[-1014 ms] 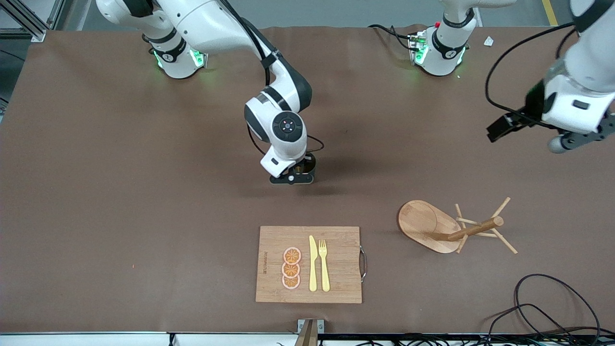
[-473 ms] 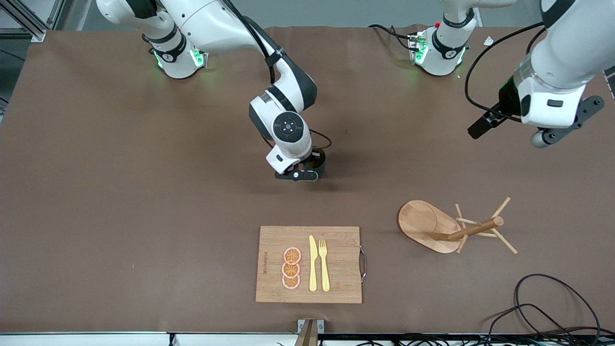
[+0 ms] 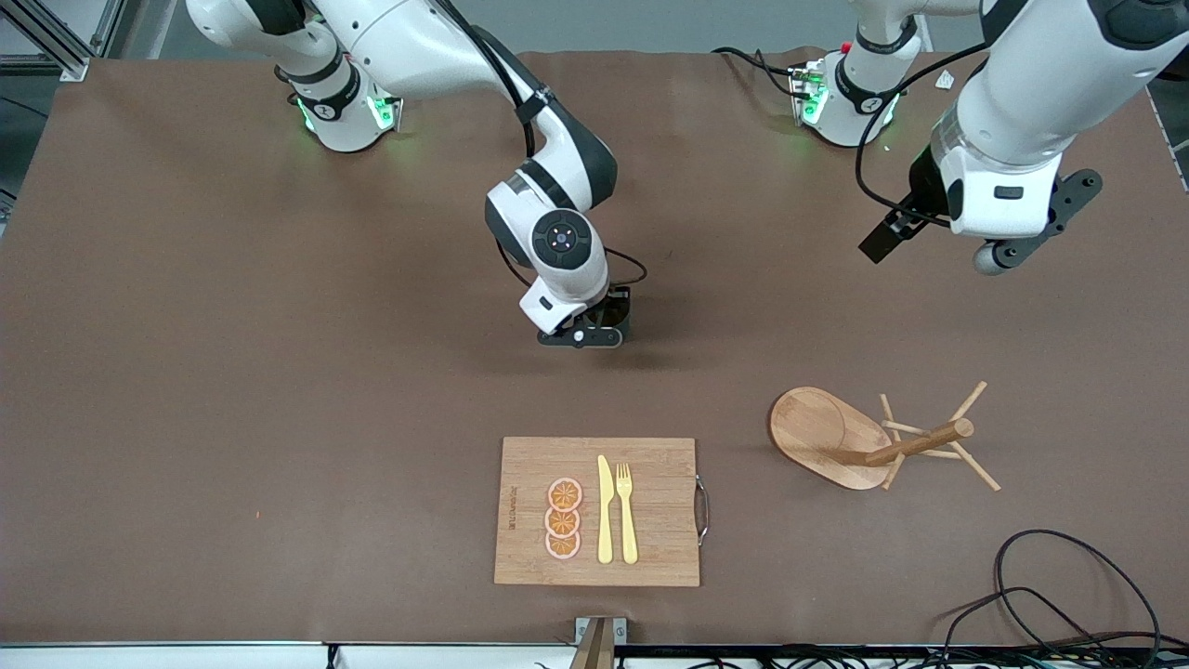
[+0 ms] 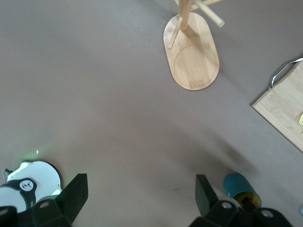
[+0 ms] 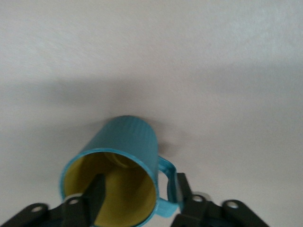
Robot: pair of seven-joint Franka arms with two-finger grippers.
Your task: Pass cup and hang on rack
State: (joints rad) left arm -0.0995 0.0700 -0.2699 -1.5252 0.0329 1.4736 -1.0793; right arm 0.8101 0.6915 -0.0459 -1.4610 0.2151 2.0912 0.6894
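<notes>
The table (image 3: 232,372) is covered with a plain brown mat with a few soft creases. Around it is a grey floor, with a piece of metal frame (image 3: 56,37) at about ten o'clock from the table's middle in the front view. Loose black cables (image 3: 1068,595) lie at about five o'clock. A bamboo cutting board (image 3: 529,465) lies at six o'clock, carrying three orange slices (image 3: 563,518), a yellow knife (image 3: 605,509) and a yellow fork (image 3: 627,511). The rack (image 3: 817,427) stands at about four o'clock, a pale wooden tree with an oval base, a thick post and thin slanted pegs. The cup (image 5: 128,137) is close to the table's middle, a little toward twelve o'clock, and seems to rest on the mat under the right arm's wrist. It is dark teal with fine ribs on the outer wall, a yellow-brown inside and a loop handle. The right gripper (image 5: 139,187) is low at the cup. One finger is inside the mouth and the other is just outside the handle, and the jaws are parted and not pressing the wall. The left gripper (image 4: 139,198) hangs over bare mat at about two o'clock, with its jaws spread wide and nothing between them.
</notes>
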